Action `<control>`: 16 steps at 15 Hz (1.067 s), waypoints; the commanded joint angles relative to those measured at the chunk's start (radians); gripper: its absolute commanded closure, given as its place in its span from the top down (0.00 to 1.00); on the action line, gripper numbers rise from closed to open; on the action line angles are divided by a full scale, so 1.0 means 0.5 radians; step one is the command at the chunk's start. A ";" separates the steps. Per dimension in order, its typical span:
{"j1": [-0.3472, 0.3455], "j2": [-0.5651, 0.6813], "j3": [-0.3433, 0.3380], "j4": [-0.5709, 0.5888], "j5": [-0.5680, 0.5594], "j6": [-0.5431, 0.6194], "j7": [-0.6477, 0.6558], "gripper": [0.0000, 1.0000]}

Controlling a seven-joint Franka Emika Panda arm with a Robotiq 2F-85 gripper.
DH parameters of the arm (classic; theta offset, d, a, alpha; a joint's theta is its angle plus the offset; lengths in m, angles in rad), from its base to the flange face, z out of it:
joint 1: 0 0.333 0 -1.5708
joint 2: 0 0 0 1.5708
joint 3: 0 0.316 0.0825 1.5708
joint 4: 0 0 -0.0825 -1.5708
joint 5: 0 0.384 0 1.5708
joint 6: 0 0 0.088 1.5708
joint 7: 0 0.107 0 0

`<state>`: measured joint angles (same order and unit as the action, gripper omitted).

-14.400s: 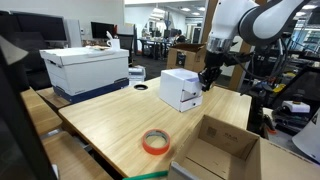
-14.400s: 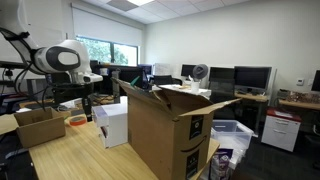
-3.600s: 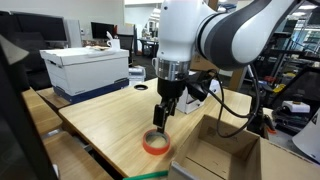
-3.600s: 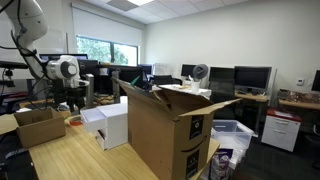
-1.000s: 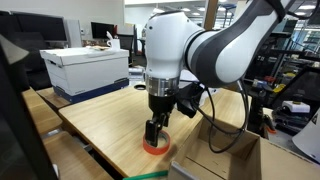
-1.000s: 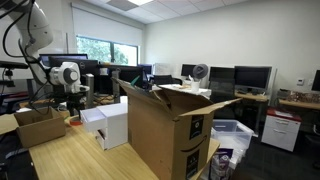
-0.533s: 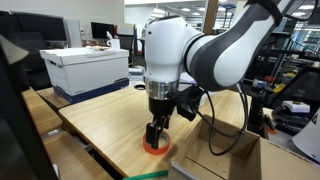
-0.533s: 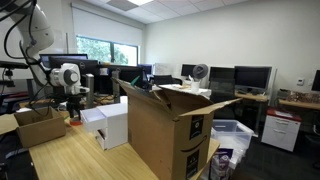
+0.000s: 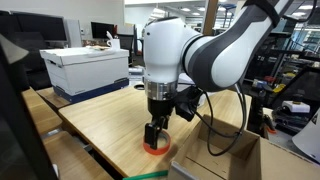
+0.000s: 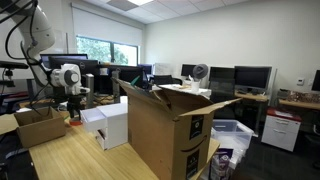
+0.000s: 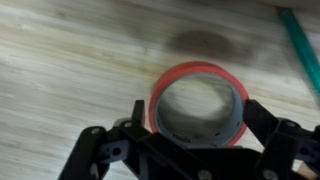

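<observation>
The claw [image 11: 195,118] hangs wide open over a red tape roll [image 11: 200,72], a finger on either side. The roll lies on the wooden table [image 9: 100,115], near an open cardboard box [image 9: 215,150], with a white box [image 9: 88,68] beyond.

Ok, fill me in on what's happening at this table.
A robot arm is bent low over a wooden table, its gripper down at a red roll of tape. In the wrist view the open jaws stand either side of the roll, not closed on it. An open cardboard box sits right beside it.
</observation>
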<state>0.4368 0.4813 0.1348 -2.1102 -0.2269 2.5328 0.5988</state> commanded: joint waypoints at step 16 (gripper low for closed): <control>-0.010 -0.014 -0.019 -0.014 0.072 0.015 -0.077 1.00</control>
<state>0.4358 0.4829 0.1281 -2.1066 -0.2206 2.5328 0.5971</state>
